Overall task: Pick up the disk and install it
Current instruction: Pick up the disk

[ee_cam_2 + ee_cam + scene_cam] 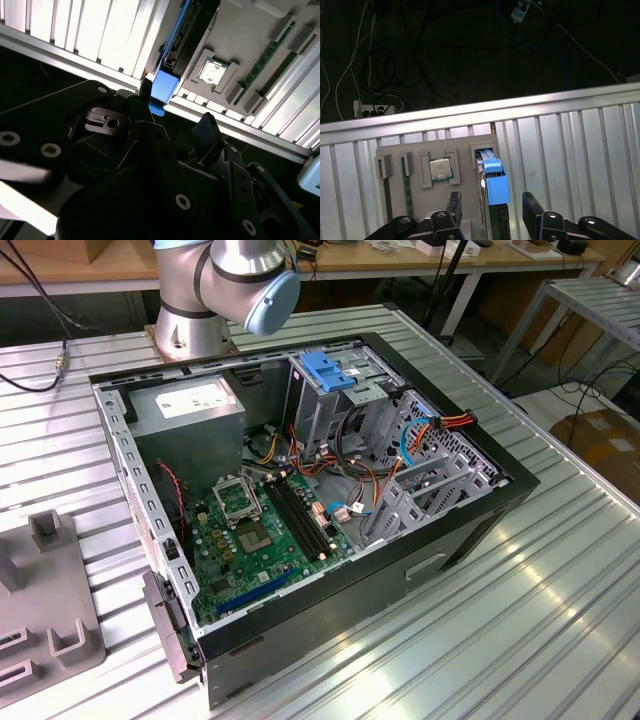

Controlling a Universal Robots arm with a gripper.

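At the exterior view's left a grey fixture tray [45,610] lies on the slatted bench [520,620]. Moving right, the open computer case [330,605] shows its power supply [190,405], then the motherboard [255,530], then the metal drive cage [320,410] topped by a blue bracket [330,370]. In the first wrist view we look down on the fixture tray [410,147], which holds a processor [440,169] in one pocket. In the neighbouring slot the disk [495,187] stands on edge, its blue carrier frame facing the camera. The tool [492,200] hangs close over it, released. Its fingers [532,210] are spread to either side of the disk with a gap on each side, touching nothing that we can see. We judge the task barely begun: the tool is lined up over the disk, but no grip is made, the disk sits in its slot well apart from the case, and nothing of the installation is done.
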